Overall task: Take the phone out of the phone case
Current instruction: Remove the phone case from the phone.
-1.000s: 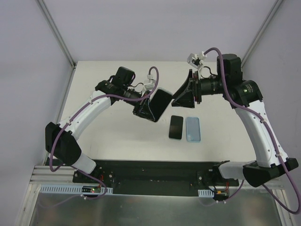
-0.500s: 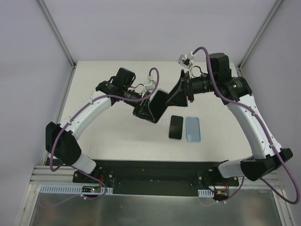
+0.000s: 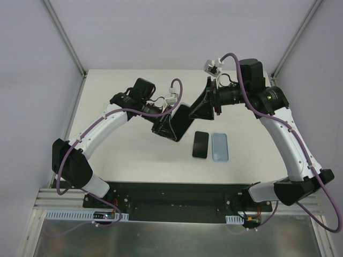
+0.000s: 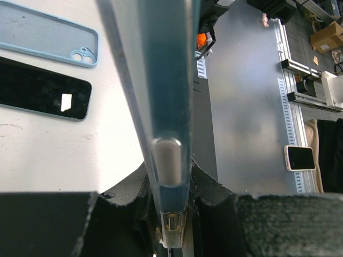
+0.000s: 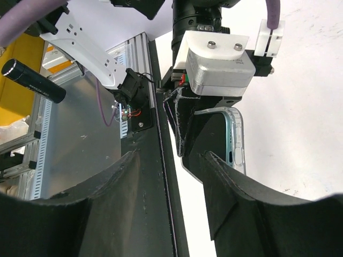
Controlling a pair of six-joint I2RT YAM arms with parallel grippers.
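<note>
My right pincer (image 3: 195, 112) moved in, half-open; left pincer (image 3: 167, 128) clamps the clear-cased dark phone (image 3: 182, 119), and a skewed pull could slip it.

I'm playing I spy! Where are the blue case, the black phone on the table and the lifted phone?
blue case (image 3: 220, 146): top view, its middle.
black phone (image 3: 200, 144): top view, middle of its screen.
lifted phone (image 4: 163, 80): left wrist view, its side edge.

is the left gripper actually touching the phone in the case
Touching. In the left wrist view the jaws of the left gripper press against both sides of the cased phone, with no gap.
</note>
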